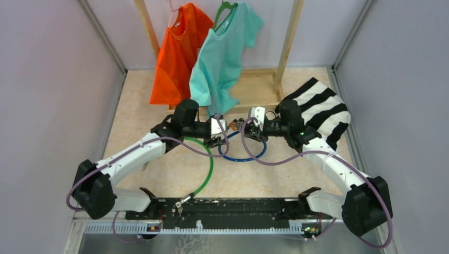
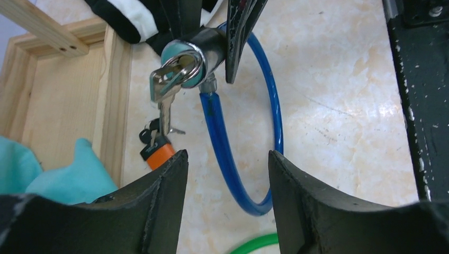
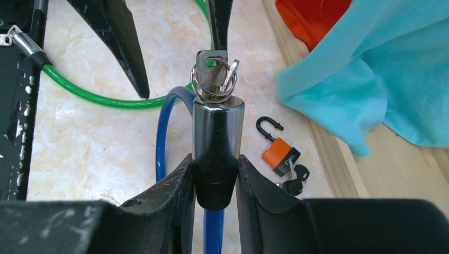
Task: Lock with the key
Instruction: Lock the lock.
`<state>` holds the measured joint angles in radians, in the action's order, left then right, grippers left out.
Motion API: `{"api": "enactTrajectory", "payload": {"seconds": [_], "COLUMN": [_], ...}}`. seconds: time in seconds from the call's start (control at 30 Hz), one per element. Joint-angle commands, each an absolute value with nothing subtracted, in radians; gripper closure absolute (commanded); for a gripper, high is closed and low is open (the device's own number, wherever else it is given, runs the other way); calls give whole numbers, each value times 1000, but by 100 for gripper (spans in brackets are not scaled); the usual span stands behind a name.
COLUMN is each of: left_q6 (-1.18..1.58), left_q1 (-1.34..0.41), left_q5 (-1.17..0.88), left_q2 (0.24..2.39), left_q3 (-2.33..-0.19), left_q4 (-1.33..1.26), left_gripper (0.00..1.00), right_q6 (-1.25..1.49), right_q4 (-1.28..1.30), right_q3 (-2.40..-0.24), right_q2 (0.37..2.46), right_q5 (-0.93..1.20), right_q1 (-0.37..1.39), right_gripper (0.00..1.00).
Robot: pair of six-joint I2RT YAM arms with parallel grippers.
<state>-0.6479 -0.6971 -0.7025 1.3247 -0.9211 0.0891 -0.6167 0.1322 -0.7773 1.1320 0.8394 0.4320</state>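
A blue cable lock (image 1: 241,157) hangs looped from my right gripper; it also shows in the left wrist view (image 2: 222,153). My right gripper (image 3: 214,174) is shut on its chrome lock cylinder (image 3: 217,127), held up off the table. A silver key (image 3: 210,69) on a ring sits in the cylinder's end; in the left wrist view the key (image 2: 168,84) hangs from the cylinder's face (image 2: 182,66). My left gripper (image 2: 227,159) is open and empty, facing the key a short way off. In the top view both grippers meet near the middle, left gripper (image 1: 225,132), right gripper (image 1: 249,129).
A small orange padlock (image 3: 280,153) with black keys lies open by the wooden rack base (image 3: 370,174). A green cable (image 1: 204,172) curves toward the near edge. Orange (image 1: 177,53) and teal (image 1: 225,53) shirts hang on the rack; a striped cloth (image 1: 320,108) lies at right.
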Motion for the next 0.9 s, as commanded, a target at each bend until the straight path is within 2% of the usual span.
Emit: {"api": "enactTrajectory", "payload": {"seconds": [0.0, 0.17, 0.37, 0.87], "left_q6": [-762, -818, -834, -806], "left_q1": [-689, -690, -692, -703], "left_q5": [-603, -665, -730, -822], "left_q2": [1251, 1249, 1307, 1410], "left_q3": [-1004, -1108, -1221, -1316], "left_q4": [293, 411, 451, 460], "left_gripper": [36, 29, 28, 50], "right_q6": [-611, -611, -617, -620], "right_q4": [140, 139, 145, 138], "right_q3": [-760, -762, -758, -736], "right_q2": [1114, 1121, 1115, 1093], "right_q5": [871, 876, 878, 885], "right_q1": [445, 445, 445, 445], "right_gripper": [100, 100, 100, 100]}}
